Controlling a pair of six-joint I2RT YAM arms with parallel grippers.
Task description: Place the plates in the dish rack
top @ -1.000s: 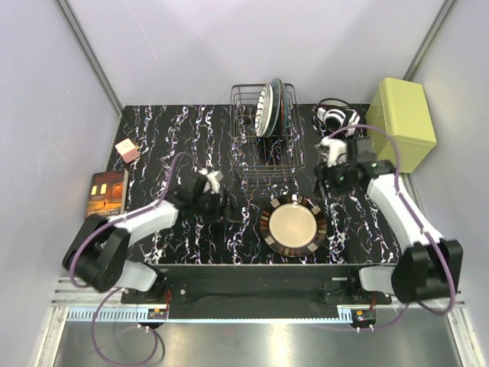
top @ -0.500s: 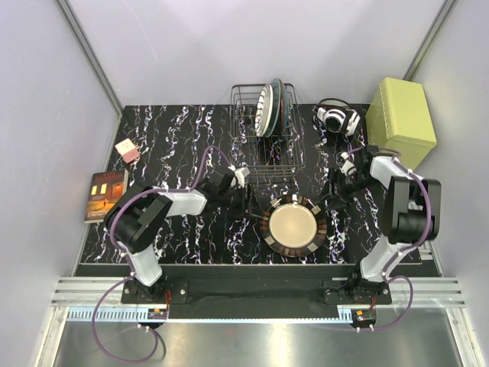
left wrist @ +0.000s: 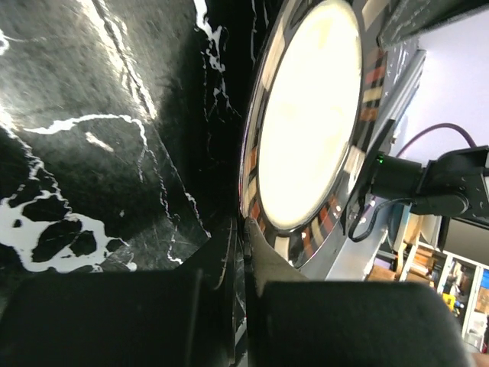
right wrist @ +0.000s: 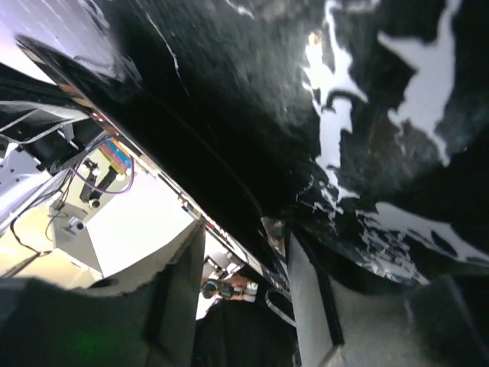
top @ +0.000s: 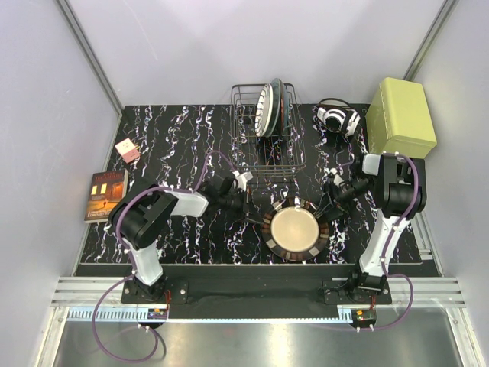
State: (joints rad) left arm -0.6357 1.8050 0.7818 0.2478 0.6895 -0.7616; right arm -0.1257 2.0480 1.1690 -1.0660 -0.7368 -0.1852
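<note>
Now the cream plate (top: 295, 232) sits on the table (top: 168, 138) by the near edge, about midway along. Left fingers (left wrist: 263, 256) look clamped on its left rim, though the view is tight. Right fingers (right wrist: 179, 283) hang spread apart at its right rim. Three other plates (top: 272, 107) stand upright in the dish rack (top: 267, 153) at the far edge.
</note>
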